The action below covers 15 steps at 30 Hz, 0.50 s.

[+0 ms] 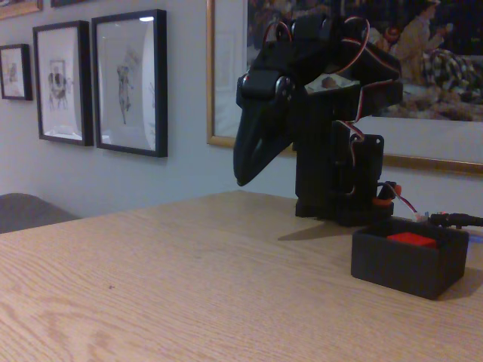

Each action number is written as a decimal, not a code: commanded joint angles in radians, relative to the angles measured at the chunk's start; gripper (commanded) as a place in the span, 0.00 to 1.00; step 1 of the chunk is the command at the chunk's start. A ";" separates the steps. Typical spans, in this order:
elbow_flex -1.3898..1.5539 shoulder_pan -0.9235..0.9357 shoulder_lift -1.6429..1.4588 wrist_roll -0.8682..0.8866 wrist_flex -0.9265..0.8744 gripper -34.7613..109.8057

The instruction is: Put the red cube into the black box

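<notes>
The black box stands on the wooden table at the right of the fixed view, just in front of the arm's base. Inside it lies the red cube, its top face showing above the rim. My gripper hangs folded down to the left of the base, well above the table and apart from the box. Its black fingers point downward and look closed together with nothing between them.
The arm's blocky black base stands behind the box with red and white cables trailing to the right. The wooden table stretches left and forward. Framed pictures hang on the wall behind.
</notes>
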<state>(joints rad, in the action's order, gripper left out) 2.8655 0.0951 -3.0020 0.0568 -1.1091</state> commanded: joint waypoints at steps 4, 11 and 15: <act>-0.003 -0.008 -0.009 0.006 0.005 0.22; -0.002 -0.008 -0.020 0.006 0.000 0.22; 0.000 -0.012 -0.025 0.003 -0.002 0.22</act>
<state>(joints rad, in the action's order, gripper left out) 2.8655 0.0736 -3.0097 0.0568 -1.1091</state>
